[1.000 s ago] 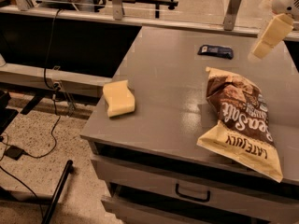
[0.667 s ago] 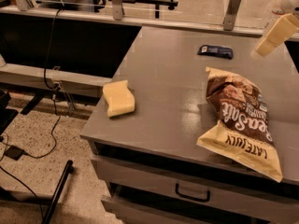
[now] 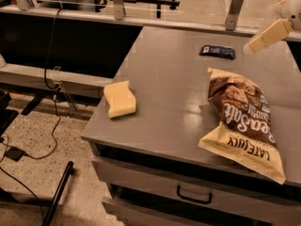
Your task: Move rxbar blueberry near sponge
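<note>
The rxbar blueberry [image 3: 217, 51], a small flat dark navy bar with a white patch, lies flat at the far middle of the grey table [image 3: 169, 84]. The sponge [image 3: 120, 98], a pale yellow foam block, lies near the table's left front corner. The gripper [image 3: 268, 36] hangs in the air at the upper right, just right of the rxbar and a little above it, touching nothing. Only one cream finger of it shows.
A large brown and cream chip bag [image 3: 245, 119] lies on the table's right front part, between the gripper and the front edge. Drawers with a handle [image 3: 194, 196] sit under the table. Cables [image 3: 51, 74] and a black stand are on the floor at left.
The gripper has shifted a little toward the rxbar. The rxbar, sponge and chip bag have not moved.
</note>
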Controlling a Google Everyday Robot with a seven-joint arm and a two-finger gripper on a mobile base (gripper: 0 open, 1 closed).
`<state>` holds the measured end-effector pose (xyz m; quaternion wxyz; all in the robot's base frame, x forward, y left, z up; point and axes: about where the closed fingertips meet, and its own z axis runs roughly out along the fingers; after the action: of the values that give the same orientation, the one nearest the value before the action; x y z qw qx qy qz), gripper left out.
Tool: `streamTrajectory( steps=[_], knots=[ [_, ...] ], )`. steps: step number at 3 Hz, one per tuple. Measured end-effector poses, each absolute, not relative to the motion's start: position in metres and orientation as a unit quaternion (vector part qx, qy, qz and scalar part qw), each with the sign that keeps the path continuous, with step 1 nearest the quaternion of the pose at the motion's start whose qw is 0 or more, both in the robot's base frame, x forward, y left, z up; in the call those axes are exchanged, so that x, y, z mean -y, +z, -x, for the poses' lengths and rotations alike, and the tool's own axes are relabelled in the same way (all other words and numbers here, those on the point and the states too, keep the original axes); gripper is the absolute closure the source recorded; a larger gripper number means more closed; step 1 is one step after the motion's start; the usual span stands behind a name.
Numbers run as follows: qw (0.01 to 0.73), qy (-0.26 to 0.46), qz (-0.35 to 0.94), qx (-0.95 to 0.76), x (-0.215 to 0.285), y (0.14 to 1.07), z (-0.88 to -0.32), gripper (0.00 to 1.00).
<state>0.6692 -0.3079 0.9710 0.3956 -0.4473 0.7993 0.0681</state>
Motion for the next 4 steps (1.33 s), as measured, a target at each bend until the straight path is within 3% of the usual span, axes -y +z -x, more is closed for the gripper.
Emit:
streamTrajectory(
  steps=[2,4],
  knots=[
    [0.47,0.076,0.363,-0.801,0.32,0.935,-0.749,0.0],
    [0.465,0.052,0.34,-0.816,0.314,0.89,-0.782,0.0]
  ],
)
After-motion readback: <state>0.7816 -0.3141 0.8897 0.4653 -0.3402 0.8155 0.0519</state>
